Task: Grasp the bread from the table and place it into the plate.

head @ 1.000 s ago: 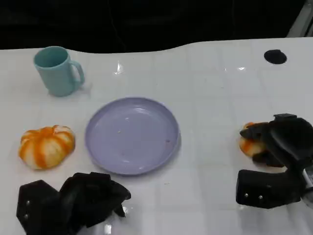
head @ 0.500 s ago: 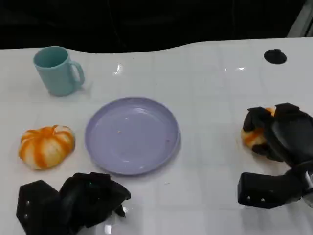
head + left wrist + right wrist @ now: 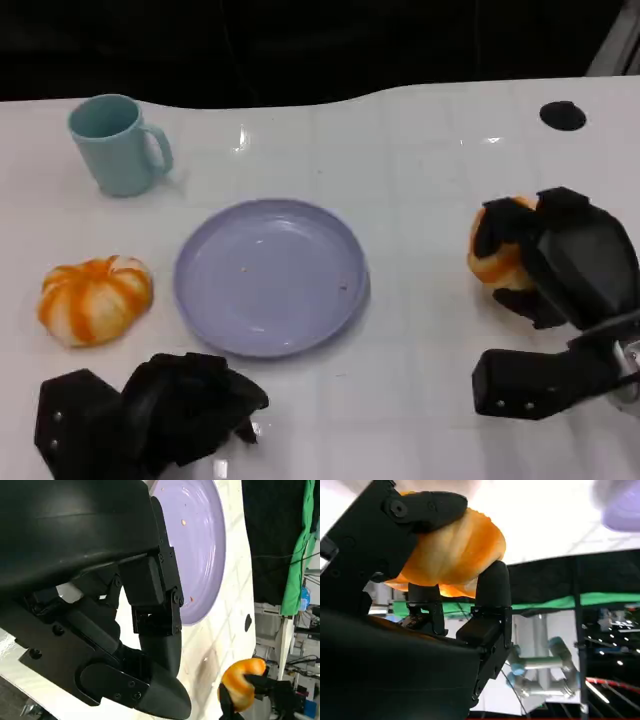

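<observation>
White and shiny, the desk (image 3: 420,170) holds a purple plate (image 3: 270,275) in the middle, ready for food. The right hand (image 3: 565,265) has its fingers (image 3: 492,587) wrapped around the orange bread (image 3: 497,258), off to the right of the plate and apart from it, so it can be carried over. The left hand (image 3: 150,410) rests low near the plate with its fingers curled in, holding nothing. Another orange bun (image 3: 95,298) and a blue mug (image 3: 115,145) sit to the left.
</observation>
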